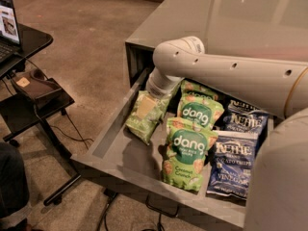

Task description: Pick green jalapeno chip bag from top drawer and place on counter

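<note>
The top drawer (pixel 111 139) is pulled open below the grey counter (pixel 231 18). An olive-green jalapeno chip bag (pixel 143 115) lies at the drawer's left side, tilted against the other bags. My white arm reaches from the right down into the drawer. My gripper (pixel 155 95) is at the end of the wrist, right over the top end of the olive-green bag and mostly hidden by the wrist. The bag rests on the drawer floor.
Three bright green "dang" bags (pixel 187 150) (pixel 198 110) and three dark blue Kettle bags (pixel 232 162) (pixel 246 119) fill the drawer's middle and right. A black side table (pixel 29 105) with a laptop (pixel 7 28) stands to the left, cables on the floor beneath.
</note>
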`<act>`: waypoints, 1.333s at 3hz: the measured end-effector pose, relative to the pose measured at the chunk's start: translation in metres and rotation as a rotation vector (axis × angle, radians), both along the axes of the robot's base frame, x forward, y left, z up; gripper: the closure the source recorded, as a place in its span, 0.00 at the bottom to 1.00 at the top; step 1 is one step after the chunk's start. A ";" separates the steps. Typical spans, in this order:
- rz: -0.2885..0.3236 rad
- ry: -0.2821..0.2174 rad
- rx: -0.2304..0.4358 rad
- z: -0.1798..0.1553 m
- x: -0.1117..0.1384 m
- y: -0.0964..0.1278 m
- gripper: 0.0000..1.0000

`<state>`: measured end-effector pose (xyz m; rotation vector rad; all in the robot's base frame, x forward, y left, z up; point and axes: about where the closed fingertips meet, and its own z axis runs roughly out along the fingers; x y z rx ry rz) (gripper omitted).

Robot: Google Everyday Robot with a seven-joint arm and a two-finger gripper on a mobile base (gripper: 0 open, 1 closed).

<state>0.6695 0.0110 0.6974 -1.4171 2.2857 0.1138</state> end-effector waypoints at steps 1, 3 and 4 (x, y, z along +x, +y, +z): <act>-0.031 0.061 -0.035 -0.026 0.007 -0.008 0.00; -0.066 0.196 -0.086 -0.081 0.011 -0.016 0.00; -0.072 0.213 -0.088 -0.088 0.013 -0.015 0.19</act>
